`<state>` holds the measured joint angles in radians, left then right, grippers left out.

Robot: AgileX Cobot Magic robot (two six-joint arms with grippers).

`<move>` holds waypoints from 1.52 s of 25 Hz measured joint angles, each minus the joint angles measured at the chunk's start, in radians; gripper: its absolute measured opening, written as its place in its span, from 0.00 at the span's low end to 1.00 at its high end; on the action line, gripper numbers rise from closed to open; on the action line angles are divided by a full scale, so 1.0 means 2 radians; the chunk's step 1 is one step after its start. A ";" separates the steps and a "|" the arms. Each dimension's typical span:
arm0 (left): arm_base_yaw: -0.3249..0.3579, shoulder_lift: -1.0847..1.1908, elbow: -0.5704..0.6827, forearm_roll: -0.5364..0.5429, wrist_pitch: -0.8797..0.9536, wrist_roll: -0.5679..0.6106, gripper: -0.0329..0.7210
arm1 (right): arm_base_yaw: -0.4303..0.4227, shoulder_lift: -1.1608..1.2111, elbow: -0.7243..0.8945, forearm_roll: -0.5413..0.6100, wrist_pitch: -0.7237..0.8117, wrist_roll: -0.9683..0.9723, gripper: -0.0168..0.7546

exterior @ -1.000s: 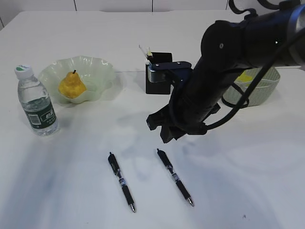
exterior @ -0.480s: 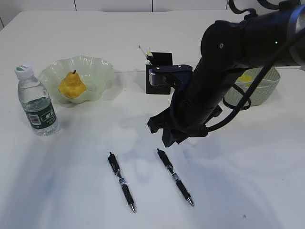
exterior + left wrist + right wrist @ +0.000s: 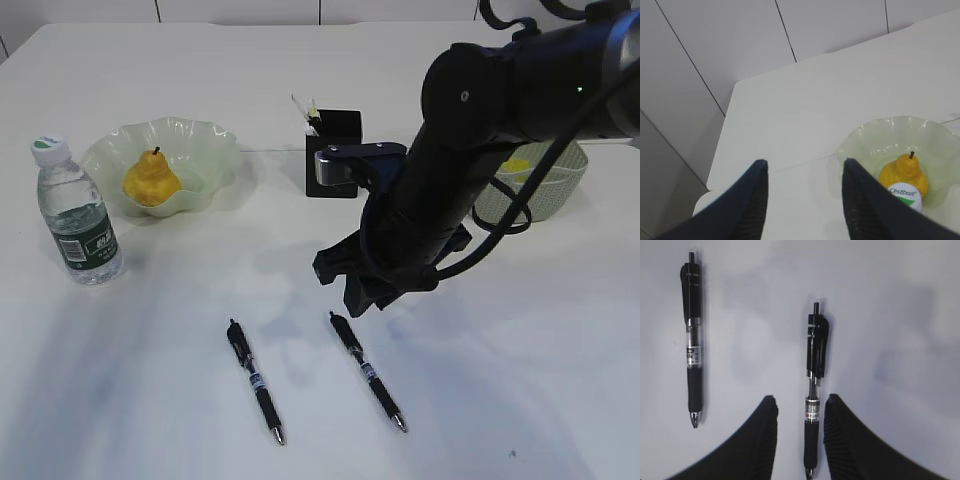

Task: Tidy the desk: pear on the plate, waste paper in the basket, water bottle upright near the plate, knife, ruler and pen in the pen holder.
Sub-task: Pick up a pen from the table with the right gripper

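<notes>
Near edge, right pen (image 3: 815, 390): we saw it below the right gripper's (image 3: 800, 427) parted jaws.
Left gripper (image 3: 805, 187): we found it open, empty.
Pear (image 3: 151, 178): on plate (image 3: 215, 150).

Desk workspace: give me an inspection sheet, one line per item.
Surface: white desk, faint grey smudges.
Job's things: pear on the plate; bottle upright beside it; two pens lying flat; pen holder with items inside; yellow paper in the basket.
Clutter: nothing seen.
Grippers: right gripper open, above one pen, not gripping; left gripper open, empty.
Cables: black cable looped along the right arm.
Surroundings: pale panelled wall.
</notes>
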<state>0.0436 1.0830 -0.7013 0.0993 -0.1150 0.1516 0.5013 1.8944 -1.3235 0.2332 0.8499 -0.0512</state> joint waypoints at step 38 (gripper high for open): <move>0.000 0.000 0.000 -0.022 0.011 0.000 0.50 | 0.000 0.066 -0.033 0.004 -0.015 0.003 0.34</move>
<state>0.0436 1.0830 -0.7013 0.0545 -0.0923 0.1516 0.5013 2.0261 -1.3905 0.2407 0.8206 -0.0446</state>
